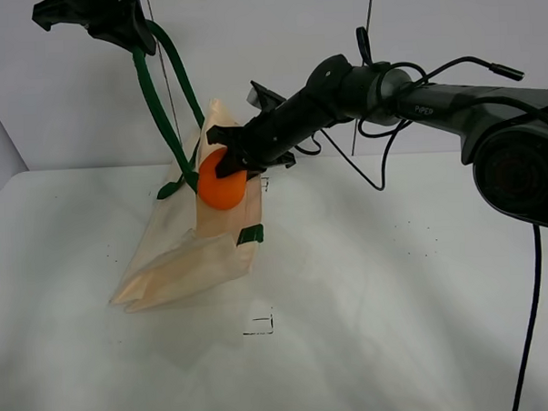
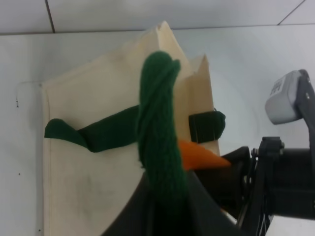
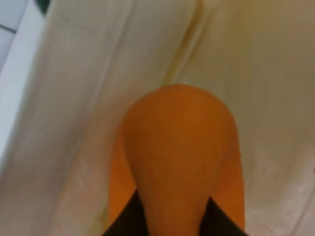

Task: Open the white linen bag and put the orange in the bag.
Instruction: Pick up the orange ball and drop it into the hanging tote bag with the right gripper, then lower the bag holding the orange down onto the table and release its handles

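The white linen bag (image 1: 190, 255) lies on the table with its mouth end pulled up. My left gripper (image 1: 125, 30) is shut on its dark green strap handle (image 1: 156, 110) and holds it high at the upper left; the strap (image 2: 157, 123) fills the left wrist view over the bag (image 2: 88, 162). My right gripper (image 1: 225, 167) is shut on the orange (image 1: 222, 185) and holds it at the bag's raised mouth. In the right wrist view the orange (image 3: 179, 152) sits between my fingers with cream cloth (image 3: 98, 98) right behind it.
The white table (image 1: 396, 300) runs wide to the right and front of the bag. A small black square mark (image 1: 258, 324) is on the table in front of the bag. A grey wall stands behind.
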{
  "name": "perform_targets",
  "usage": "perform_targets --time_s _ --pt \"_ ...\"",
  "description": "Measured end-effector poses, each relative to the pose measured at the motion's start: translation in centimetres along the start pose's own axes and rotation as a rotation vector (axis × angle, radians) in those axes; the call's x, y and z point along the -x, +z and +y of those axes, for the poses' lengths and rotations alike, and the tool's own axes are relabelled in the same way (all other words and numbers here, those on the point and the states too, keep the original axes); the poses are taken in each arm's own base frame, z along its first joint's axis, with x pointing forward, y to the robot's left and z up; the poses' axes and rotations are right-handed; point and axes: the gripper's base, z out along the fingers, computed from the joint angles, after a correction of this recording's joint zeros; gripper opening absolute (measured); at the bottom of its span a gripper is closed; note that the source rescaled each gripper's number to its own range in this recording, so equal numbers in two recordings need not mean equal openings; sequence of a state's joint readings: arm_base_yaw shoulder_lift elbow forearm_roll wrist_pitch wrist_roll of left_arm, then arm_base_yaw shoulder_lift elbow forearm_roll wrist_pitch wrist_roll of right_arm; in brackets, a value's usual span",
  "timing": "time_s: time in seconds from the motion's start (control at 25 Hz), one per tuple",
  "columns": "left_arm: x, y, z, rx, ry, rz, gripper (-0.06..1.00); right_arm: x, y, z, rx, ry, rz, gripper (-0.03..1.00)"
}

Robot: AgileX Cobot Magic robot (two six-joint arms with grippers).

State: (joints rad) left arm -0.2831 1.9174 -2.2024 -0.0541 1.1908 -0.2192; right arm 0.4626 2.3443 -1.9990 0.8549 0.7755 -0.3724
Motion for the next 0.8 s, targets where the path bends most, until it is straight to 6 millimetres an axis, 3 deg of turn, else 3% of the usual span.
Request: perform_targets --time_s 0.24,0.28,0.32,0.44,0.48,0.6,0.8 --pt "0.0 0.0 0.0 -0.002 -0.001 0.0 0.0 -0.9 1.5 -1.2 0.003 0.037 0.03 0.01" --pt "0.0 0.0 0.0 -0.002 -0.001 0.0 0.0 -1.0 1.7 -1.3 0.003 0.038 0.036 0.06" --pt "0.0 0.0 0.0 -0.002 -0.001 0.0 0.0 -1.1 1.7 -1.3 0.004 0.034 0.039 0.16" --pt "0.0 0.0 0.0 -0.002 0.0 0.0 0.0 -1.2 1.7 -1.3 0.007 0.019 0.053 0.71" --pt "0.0 0.0 0.0 -0.002 0.002 0.0 0.0 -1.2 1.7 -1.2 0.007 0.013 0.062 0.83" --pt "0.0 0.0 0.0 -0.002 0.006 0.0 0.0 -1.3 1.0 -0.9 -0.012 -0.024 0.101 0.96" --pt "0.0 0.0 0.0 -0.003 0.006 0.001 0.0 -0.5 -3.0 -0.4 -0.256 -0.109 0.164 1.0"
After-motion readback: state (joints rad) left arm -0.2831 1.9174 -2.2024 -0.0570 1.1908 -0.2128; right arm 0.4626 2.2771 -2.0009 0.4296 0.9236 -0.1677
